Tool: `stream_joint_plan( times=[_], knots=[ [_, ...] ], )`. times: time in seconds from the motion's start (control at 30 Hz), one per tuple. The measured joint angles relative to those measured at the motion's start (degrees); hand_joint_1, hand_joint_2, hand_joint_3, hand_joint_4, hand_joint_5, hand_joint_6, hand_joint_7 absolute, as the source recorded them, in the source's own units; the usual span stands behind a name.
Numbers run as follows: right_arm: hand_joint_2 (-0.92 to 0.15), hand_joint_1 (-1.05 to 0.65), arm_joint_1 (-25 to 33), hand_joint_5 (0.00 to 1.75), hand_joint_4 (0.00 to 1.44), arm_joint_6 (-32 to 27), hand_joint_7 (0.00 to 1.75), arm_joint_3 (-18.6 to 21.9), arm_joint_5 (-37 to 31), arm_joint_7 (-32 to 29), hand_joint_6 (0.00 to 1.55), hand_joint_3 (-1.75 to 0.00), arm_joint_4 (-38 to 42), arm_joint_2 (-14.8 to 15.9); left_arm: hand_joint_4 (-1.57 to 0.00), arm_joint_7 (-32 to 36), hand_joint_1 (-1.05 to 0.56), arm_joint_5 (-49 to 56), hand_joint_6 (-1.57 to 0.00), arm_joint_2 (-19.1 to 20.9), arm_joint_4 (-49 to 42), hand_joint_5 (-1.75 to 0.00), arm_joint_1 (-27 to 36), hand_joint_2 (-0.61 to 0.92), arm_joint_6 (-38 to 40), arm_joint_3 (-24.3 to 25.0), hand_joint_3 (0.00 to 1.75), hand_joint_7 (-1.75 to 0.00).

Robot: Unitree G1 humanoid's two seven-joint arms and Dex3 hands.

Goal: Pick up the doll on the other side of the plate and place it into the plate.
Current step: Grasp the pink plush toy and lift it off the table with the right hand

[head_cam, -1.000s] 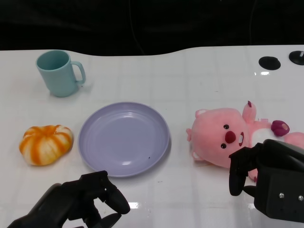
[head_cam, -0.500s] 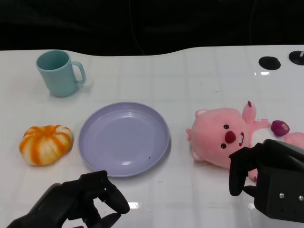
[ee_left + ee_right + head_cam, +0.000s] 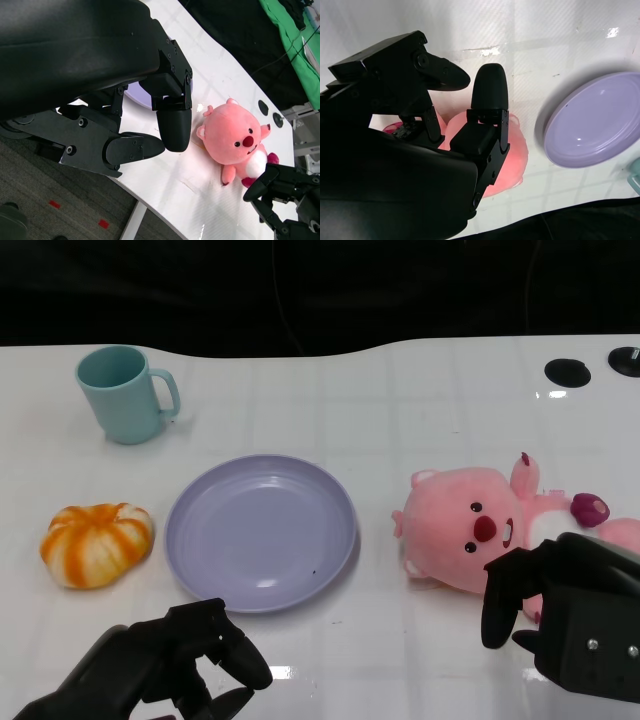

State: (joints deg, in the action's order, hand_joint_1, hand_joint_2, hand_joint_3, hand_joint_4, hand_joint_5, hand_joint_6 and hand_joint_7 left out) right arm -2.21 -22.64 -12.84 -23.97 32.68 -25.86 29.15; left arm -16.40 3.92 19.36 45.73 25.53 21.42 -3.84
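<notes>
Nearest the robot, the left hand [image 3: 175, 665] sits low over the white surface [image 3: 400, 400] at about 7 o'clock from the plate [image 3: 261, 531]. Its fingers are curled in toward the palm with nothing between them, a pose the left wrist view confirms. The right hand [image 3: 560, 615] is at the near right, at about 5 o'clock from the pink doll [image 3: 475, 530]. Its fingers [image 3: 497, 595] are bent downward and nearly closed, holding nothing. In the head view they hang just in front of the doll's lower body; whether they touch the plush cannot be told. The right wrist view shows the doll's pink mass directly beyond those fingers.

The doll lies on the surface at 3 o'clock from the plate, apart from its rim, face turned up, one arm raised.

The lavender plate rests flat in the middle of the surface with nothing in it. An orange-and-white pumpkin toy [image 3: 97, 543] lies at its 9 o'clock, just beside the rim.

Farther back, a teal mug [image 3: 125, 393] stands upright at about 11 o'clock from the plate, handle to the right. Two dark round holes [image 3: 567, 371] mark the surface at the far right.
</notes>
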Motion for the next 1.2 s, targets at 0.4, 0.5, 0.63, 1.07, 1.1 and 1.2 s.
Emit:
stream_joint_plan(
  times=[0.4, 0.5, 0.63, 1.07, 1.1, 1.2],
  knots=[
    [-0.92, -0.33, 0.0, 0.86, 0.41, -1.9, 0.18, 5.0, 4.2, -5.5, 0.50, -0.14, -0.9, -4.8, -0.63, 0.0, -0.21, 0.0, -0.62, 0.0, -0.6, -1.54, -0.1, 0.90, -0.4, 0.0, 0.46, -1.26],
    [-0.92, -0.44, -0.1, 0.73, 0.27, -3.6, 0.09, 5.2, 4.1, -5.9, 0.35, -0.15, -1.1, -4.9, -0.63, 0.0, -0.21, 0.0, -0.62, 0.0, -0.6, -1.54, -0.1, 0.90, -0.4, 0.0, 0.46, -1.26],
    [-0.92, -0.54, -0.8, 0.66, 0.15, -6.2, 0.02, 5.4, 3.2, -6.5, 0.24, -0.15, -2.0, -4.9, -0.62, 0.0, -0.21, 0.0, -0.61, 0.0, -0.6, -1.55, -0.1, 0.90, -0.6, 0.0, 0.47, -1.26],
    [-0.92, -0.70, -6.6, 0.61, 0.11, -13.0, 0.01, 4.0, -2.4, -4.1, 0.15, -0.13, -2.2, 1.3, -0.62, 0.0, -0.21, 0.2, -0.61, 0.0, -0.9, -1.55, -0.8, 0.90, -0.3, -0.9, 0.47, -1.27],
    [-0.92, -0.72, -7.2, 0.62, 0.15, -13.2, 0.01, 3.0, -3.4, -3.6, 0.16, -0.14, -2.0, 1.9, -0.62, 0.0, -0.21, 0.2, -0.61, -0.1, -1.1, -1.55, -0.9, 0.90, -0.3, -0.9, 0.47, -1.27],
    [-0.92, -0.73, -9.3, 0.60, 0.25, -13.4, 0.01, -1.2, -7.9, -1.4, 0.17, -0.11, -0.6, 4.5, -0.62, 0.0, -0.20, 0.1, -0.61, -0.4, -2.1, -1.55, -1.5, 0.90, -0.3, -1.0, 0.47, -1.27]
  ],
)
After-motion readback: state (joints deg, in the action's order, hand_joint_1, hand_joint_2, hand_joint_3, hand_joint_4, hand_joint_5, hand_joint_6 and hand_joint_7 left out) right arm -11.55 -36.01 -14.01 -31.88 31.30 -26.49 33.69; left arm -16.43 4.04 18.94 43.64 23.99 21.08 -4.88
